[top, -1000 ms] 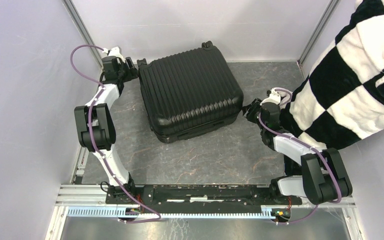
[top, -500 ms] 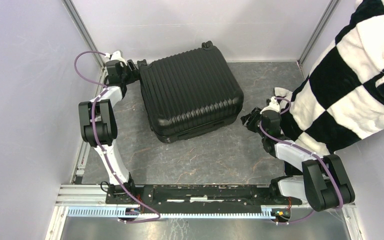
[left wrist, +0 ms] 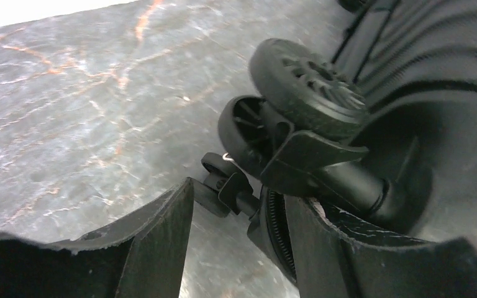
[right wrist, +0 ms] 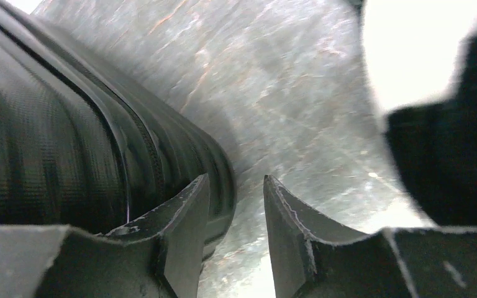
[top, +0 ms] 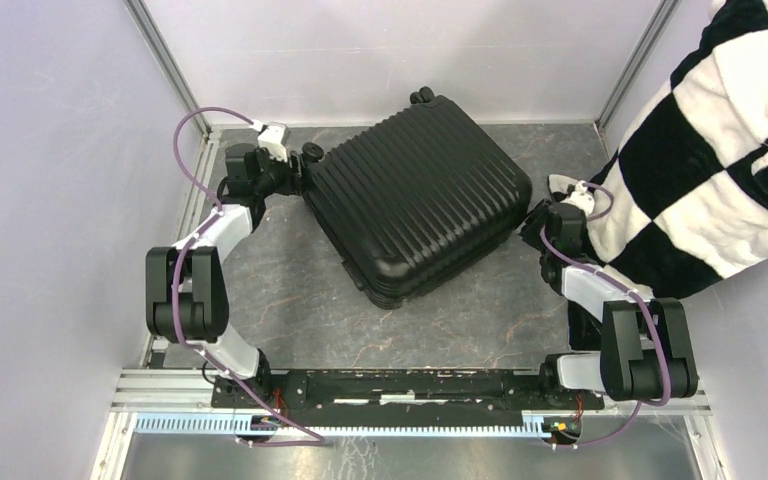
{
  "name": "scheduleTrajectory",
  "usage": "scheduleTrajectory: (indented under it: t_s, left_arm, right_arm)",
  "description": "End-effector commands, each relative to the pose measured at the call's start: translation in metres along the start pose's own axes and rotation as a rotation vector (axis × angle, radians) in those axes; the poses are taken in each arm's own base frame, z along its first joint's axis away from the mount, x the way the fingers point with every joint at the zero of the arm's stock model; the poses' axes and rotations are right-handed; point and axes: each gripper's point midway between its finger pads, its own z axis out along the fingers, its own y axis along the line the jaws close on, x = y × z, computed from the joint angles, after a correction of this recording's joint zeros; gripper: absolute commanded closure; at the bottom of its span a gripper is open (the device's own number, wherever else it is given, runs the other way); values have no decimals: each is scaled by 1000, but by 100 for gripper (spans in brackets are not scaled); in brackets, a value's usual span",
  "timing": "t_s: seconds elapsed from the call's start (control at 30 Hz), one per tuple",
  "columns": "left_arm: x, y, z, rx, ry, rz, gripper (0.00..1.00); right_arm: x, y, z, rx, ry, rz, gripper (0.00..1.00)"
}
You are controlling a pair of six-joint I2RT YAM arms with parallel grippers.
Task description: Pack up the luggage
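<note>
The luggage (top: 420, 195) is a black ribbed hard-shell suitcase lying shut and flat on the grey table, turned at an angle. My left gripper (top: 298, 172) is at its far left corner, by a caster wheel (top: 312, 152). In the left wrist view that gripper (left wrist: 237, 189) is open, the caster wheel (left wrist: 307, 87) just ahead, and a part of the caster lies against the inner side of the right finger (left wrist: 313, 242). My right gripper (top: 532, 222) stands at the suitcase's right corner. It is open (right wrist: 236, 178) and empty, with its left finger beside the luggage (right wrist: 56, 136).
A black-and-white checkered blanket (top: 700, 150) hangs in from the right, close behind the right arm, and shows in the right wrist view as the blanket (right wrist: 447, 161). Lilac walls close off the left, back and right. A metal rail (top: 410, 385) runs along the near edge.
The suitcase has swung counterclockwise and shifted right and nearer. The left gripper followed its wheel corner to the right. The right gripper backed off to the right.
</note>
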Motion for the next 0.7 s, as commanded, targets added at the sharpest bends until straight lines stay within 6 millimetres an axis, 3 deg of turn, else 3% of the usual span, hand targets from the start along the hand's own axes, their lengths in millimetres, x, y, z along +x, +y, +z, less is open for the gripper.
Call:
scheduleTrajectory:
  t_s: [0.0,0.17,0.33,0.53,0.67]
  left_arm:
    - [54,-130,-47,493,193,120,37]
    - [84,-133,-92,537,315,246,36]
    - [70,-116,-125,487,339,480,30]
    - [26,-76,-124,326,298,779,10]
    - [21,-63,-121,316,332,907,2]
  right_arm:
    - [-20,32,-5,-133,-18,35,54]
    - [-11,31,1,-134,15,74,53]
    - [2,23,5,-117,41,90,53]
    - [4,33,8,-161,60,107,53]
    - [1,54,19,-241,105,92,52]
